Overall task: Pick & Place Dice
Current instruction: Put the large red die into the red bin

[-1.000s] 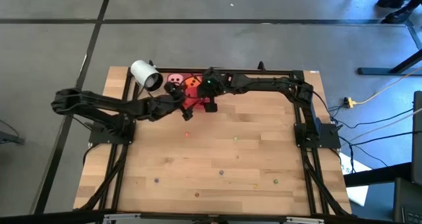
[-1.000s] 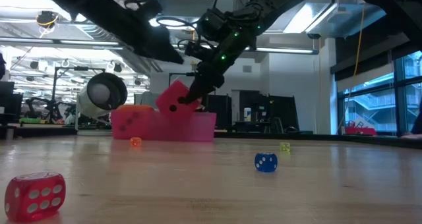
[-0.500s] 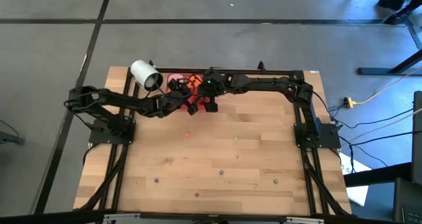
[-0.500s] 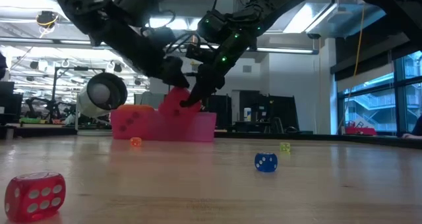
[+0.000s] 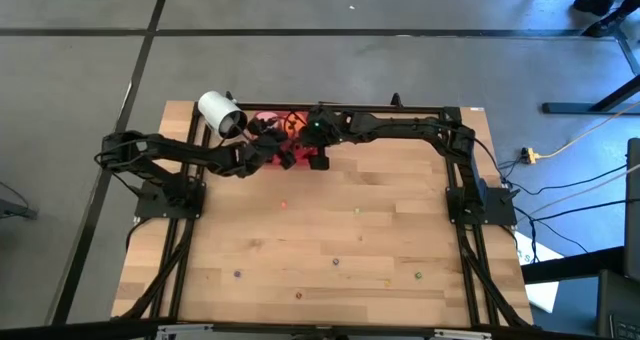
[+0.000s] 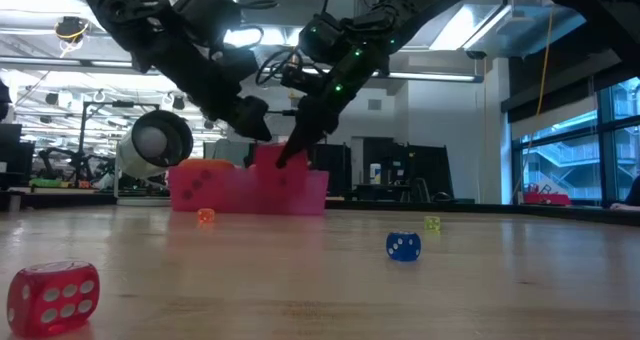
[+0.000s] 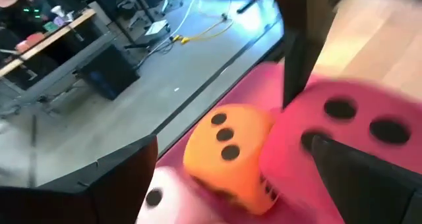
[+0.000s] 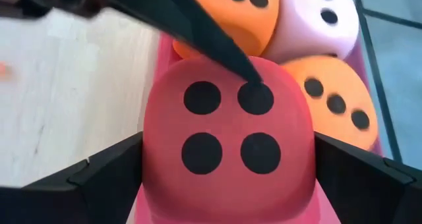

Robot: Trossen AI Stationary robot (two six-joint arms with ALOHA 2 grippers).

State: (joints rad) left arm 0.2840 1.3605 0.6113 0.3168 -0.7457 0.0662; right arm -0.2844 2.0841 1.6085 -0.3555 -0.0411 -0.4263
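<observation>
A red tray (image 6: 305, 192) at the table's far left holds the dice. The red die (image 8: 224, 132), four pips up, sits between the fingers of my right gripper (image 8: 229, 141), which is open around it over the tray's near part (image 5: 297, 148). Beyond it lie an orange die (image 8: 231, 3), a pale pink die (image 8: 320, 20) and a second orange die (image 8: 336, 102). My left gripper (image 7: 234, 141) is open over the tray (image 5: 272, 140), with one finger on the red die. My left gripper touches the red die only with one fingertip (image 8: 254, 79), laid on the die's four-pip face near its far edge, slanting down from the table's left. My right gripper is open around the red die's two opposite side faces (image 8: 153, 145), slanting down from the right. The die sits level, its top above the tray wall (image 6: 268, 158); its underside is hidden.
A white cylinder (image 5: 220, 113) lies just left of the tray. Small coloured dice are scattered on the wooden top: a red one (image 6: 52, 295) at the near left, a blue one (image 6: 403, 245), a yellow one (image 6: 432, 223), an orange one (image 6: 205, 216).
My left gripper has gone toward the far edge and down onto the tray and met the red die. The red die, tilted on edge above the tray wall a second ago, has turned level and sunk lower between my right gripper's fingers.
</observation>
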